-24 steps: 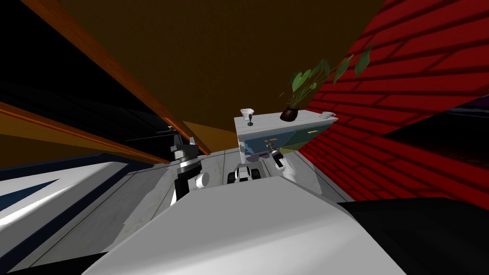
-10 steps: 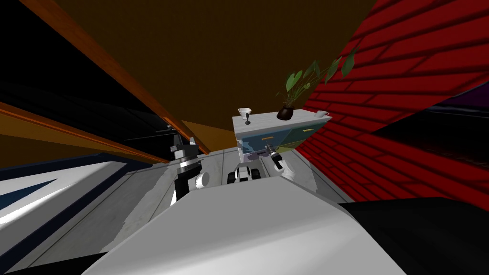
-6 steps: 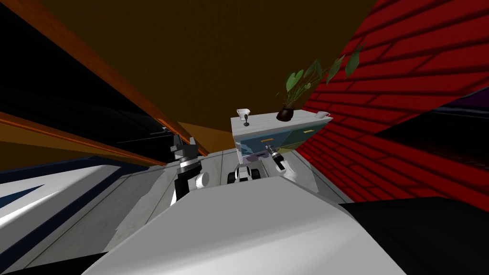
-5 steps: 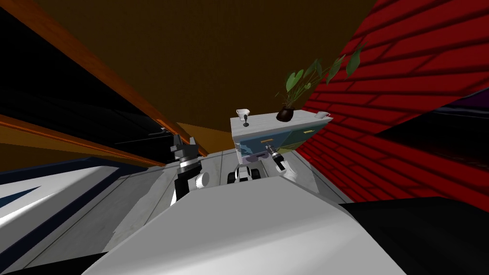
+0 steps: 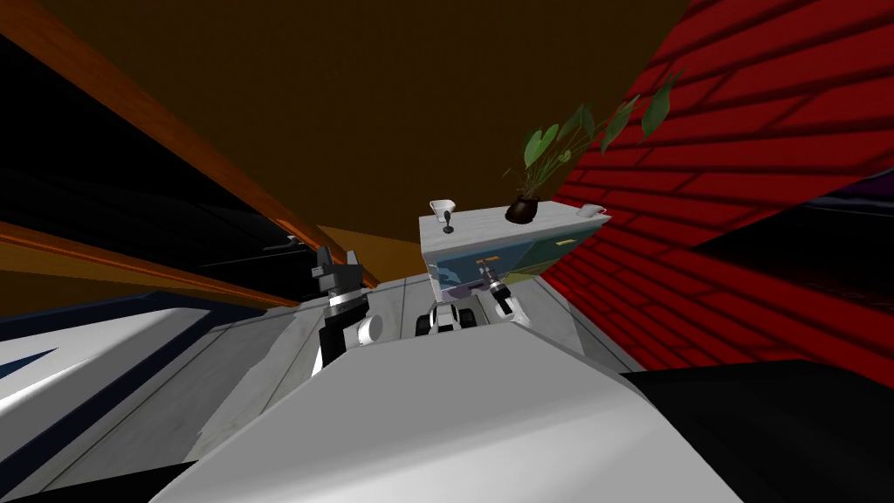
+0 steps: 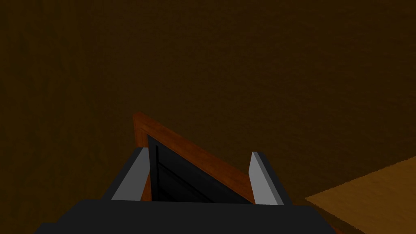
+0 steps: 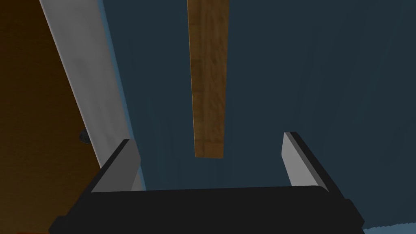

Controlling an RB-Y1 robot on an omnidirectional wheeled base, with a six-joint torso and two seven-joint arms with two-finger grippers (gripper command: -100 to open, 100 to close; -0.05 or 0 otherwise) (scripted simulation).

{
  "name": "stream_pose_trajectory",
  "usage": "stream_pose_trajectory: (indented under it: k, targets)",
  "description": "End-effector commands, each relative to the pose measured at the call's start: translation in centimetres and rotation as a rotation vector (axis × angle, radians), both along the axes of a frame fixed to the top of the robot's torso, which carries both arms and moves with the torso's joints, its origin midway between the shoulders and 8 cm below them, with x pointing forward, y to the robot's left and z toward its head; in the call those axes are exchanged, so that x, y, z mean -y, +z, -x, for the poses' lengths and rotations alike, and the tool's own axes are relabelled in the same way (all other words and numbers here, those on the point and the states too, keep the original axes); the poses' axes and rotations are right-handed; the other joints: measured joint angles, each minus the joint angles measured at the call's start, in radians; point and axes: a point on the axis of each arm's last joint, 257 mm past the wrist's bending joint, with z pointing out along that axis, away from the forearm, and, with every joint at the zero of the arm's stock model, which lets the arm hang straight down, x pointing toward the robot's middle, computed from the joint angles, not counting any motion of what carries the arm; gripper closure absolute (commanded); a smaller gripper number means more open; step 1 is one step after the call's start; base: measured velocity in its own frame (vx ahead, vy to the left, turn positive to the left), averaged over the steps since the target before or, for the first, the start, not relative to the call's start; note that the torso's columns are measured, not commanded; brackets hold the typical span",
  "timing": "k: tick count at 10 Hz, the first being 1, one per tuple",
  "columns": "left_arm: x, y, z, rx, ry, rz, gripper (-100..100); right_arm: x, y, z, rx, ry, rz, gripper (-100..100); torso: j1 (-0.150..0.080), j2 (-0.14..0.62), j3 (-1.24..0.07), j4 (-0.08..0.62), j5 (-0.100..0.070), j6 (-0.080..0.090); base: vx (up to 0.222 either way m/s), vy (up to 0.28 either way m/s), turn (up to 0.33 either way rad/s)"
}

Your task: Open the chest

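The chest (image 5: 489, 227) stands ahead against the red brick wall, with a white top and blue drawer fronts carrying small wooden handles. My right gripper (image 5: 485, 273) reaches up to the upper drawer's handle (image 5: 486, 260). In the right wrist view the wooden handle (image 7: 208, 81) runs down the blue front (image 7: 325, 81) and its end lies between my open fingers (image 7: 122, 162), apart from both. The chest's white edge (image 7: 81, 61) passes beside one finger. My left gripper (image 5: 337, 265) is held up at the left, open and holding nothing (image 6: 202, 174).
On the chest's top stand a dark-potted plant (image 5: 526, 208), a white cup (image 5: 591, 210) and a stemmed glass (image 5: 444, 212). The red brick wall (image 5: 742, 175) runs along the right. A white and dark blue piece of furniture (image 5: 87, 349) lies at the left on the grey floor (image 5: 262, 367).
My right gripper has crept up and closer to the upper drawer's handle. The whole head view has shifted a little. The left arm has stayed put.
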Motion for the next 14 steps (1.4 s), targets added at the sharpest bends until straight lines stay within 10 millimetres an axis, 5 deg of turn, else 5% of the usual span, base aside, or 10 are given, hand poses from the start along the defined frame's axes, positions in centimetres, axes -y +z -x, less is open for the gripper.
stream_pose_trajectory:
  k: [1,4,5,11,14]
  targets:
    - [0.0,0.0,0.0,0.0,0.0,0.0,0,-1.9,-0.3,0.1,0.007,-0.011,-0.066,-100,-0.001,-0.001,-0.001,0.0,0.0,0.0,0.01,-0.003,-0.001]
    - [0.0,0.0,0.0,0.0,0.0,0.0,0,-1.3,0.2,-0.2,0.007,-0.01,-0.051,-100,0.0,-0.004,-0.002,-0.001,0.0,0.0,0.032,0.01,0.018]
    - [0.0,0.0,0.0,0.0,0.0,0.0,0,-1.2,0.2,-0.3,0.007,-0.012,-0.053,100,-0.001,-0.002,-0.002,-0.001,0.0,0.0,0.006,0.002,-0.002]
    - [0.0,0.0,0.0,0.0,0.0,0.0,0,-0.9,0.5,-0.2,0.003,-0.007,-0.053,100,0.001,0.004,0.002,0.003,0.002,0.001,-0.16,-0.009,-0.014]
    - [0.0,0.0,0.0,0.0,0.0,0.0,0,-5.3,0.4,1.4,0.0,0.099,-0.051,100,-0.003,-0.004,-0.003,0.002,0.002,0.004,-0.003,-0.019,-0.326]
